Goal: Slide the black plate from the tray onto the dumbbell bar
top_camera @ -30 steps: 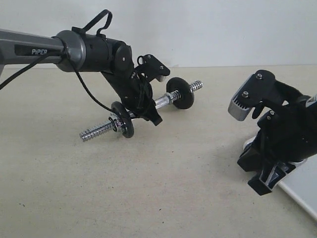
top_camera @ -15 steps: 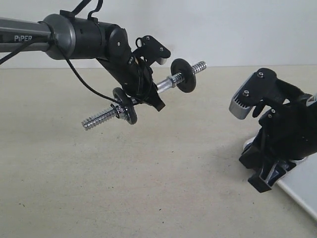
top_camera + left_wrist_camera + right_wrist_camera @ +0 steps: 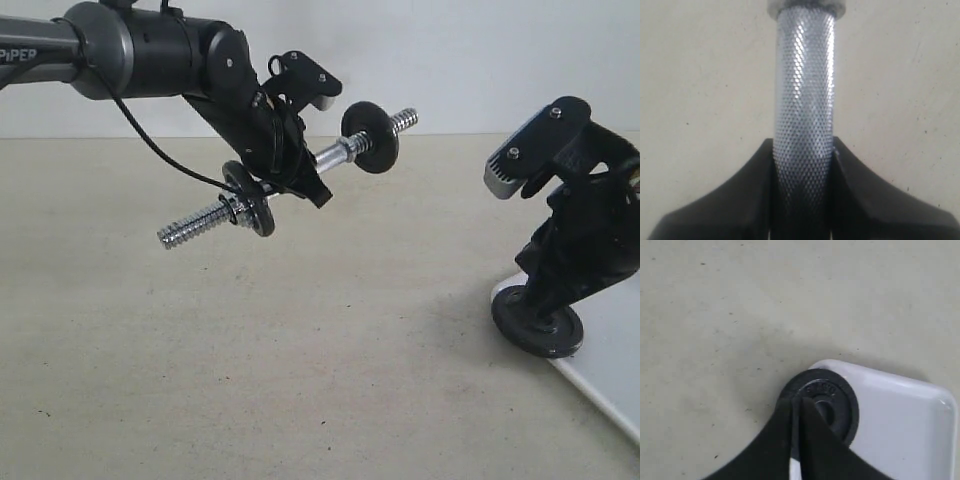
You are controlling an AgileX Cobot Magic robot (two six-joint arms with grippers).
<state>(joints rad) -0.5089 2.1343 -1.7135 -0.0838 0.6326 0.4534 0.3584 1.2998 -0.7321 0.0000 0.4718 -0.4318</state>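
My left gripper (image 3: 305, 175) is shut on the cross-hatched shaft of the dumbbell bar (image 3: 195, 226) and holds it in the air, slanting up to the right. Two small black discs (image 3: 250, 212) (image 3: 368, 137) sit on the bar. In the left wrist view the shaft (image 3: 805, 75) runs between the fingers (image 3: 747, 195). My right gripper (image 3: 545, 318) is shut on nothing above the black plate (image 3: 512, 318) at the corner of the white tray (image 3: 612, 385). In the right wrist view the plate (image 3: 840, 395) overhangs the tray (image 3: 900, 425) corner, with both fingers closed together above the plate.
The beige tabletop (image 3: 300, 380) stretches between the two arms. A white wall (image 3: 480, 60) stands behind the table. The tray runs off the right edge of the exterior view.
The left arm has raised the bar a little. The right gripper has risen and tilted back, and the black plate now shows beneath it at the tray corner.
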